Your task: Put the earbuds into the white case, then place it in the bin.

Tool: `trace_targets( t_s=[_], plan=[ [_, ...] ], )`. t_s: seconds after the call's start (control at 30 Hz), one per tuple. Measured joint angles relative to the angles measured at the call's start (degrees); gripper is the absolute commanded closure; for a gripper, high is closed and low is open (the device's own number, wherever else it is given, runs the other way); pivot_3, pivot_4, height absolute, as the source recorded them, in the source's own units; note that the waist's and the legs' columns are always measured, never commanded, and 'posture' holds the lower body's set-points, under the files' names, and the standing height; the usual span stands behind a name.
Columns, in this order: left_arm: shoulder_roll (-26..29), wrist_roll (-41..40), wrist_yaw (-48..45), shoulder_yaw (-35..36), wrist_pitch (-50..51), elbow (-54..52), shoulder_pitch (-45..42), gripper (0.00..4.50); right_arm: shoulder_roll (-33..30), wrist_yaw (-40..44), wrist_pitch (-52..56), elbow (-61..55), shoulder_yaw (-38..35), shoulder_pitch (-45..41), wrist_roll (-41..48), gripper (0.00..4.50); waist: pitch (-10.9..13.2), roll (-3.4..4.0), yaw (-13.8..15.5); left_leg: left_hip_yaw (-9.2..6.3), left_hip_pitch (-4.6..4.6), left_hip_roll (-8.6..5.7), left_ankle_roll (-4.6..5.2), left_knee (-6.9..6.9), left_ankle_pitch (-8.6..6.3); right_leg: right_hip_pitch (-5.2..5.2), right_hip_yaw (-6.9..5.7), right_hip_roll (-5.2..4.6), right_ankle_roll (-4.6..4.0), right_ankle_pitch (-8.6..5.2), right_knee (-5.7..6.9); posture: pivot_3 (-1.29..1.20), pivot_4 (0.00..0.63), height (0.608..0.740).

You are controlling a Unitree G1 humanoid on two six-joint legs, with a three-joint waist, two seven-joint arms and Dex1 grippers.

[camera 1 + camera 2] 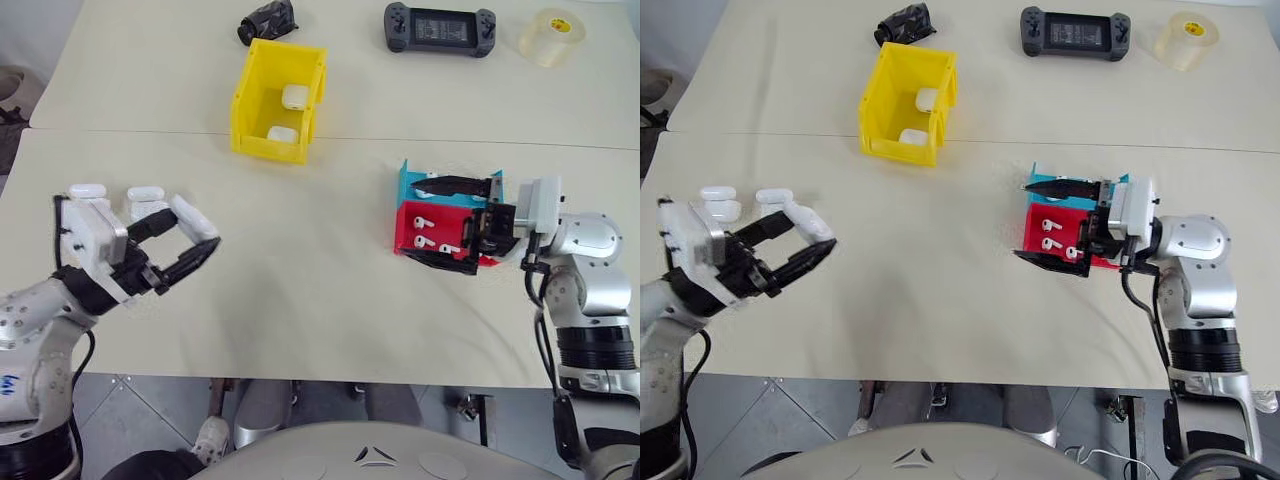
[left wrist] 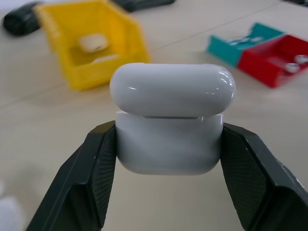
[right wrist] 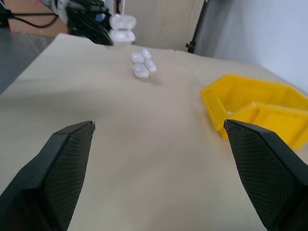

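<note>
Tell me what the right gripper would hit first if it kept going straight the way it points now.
Probably nothing soon: the open right gripper faces bare table. Farthest along that line are the loose white cases and the left gripper holding a white case.

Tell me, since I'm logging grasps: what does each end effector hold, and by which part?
The left end effector clamps a white case by the two sides of its lower body, lid slightly ajar. The right end effector is open, holding nothing.

2 cases (image 1: pixel 287 115) in bin (image 1: pixel 252 118), trays (image 1: pixel 437 222) to its right
</note>
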Motion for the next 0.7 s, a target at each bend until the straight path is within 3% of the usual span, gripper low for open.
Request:
trace_targets(
  t_s=[0.43,0.57,0.7],
  plan=[
    [-14.96,8.11,-8.25,-26.98,-22.57,13.80,-10.88,1.70,-11.42,-3.03,1.36,-3.45,-14.75,15.17,-0.05,0.00,0.00,-0.01,0.55,0.11,-0.04,0.02,0.17,0.37,-0.10,0.05,0.03,0.06,0.07,0.03,0.10,0.00,0.150,0.740],
    [-20.72,9.99,-8.91,-32.87,-27.40,18.99,-16.82,1.70,-14.72,-2.83,0.62,0.59,-19.76,20.09,-1.95,0.00,0.00,-0.02,1.25,0.22,-0.06,0.00,0.26,0.54,-0.15,0.09,0.08,0.06,0.16,0.09,0.10,0.00,0.150,0.740],
    [-22.71,10.41,-9.68,-35.31,-29.51,20.58,-20.28,1.70,-16.25,-2.68,0.40,2.07,-22.01,22.99,-2.96,0.00,0.00,-0.01,0.85,0.33,-0.01,0.08,0.30,0.51,-0.17,0.07,0.17,0.13,0.18,0.09,0.11,0.00,0.150,0.740]
  ],
)
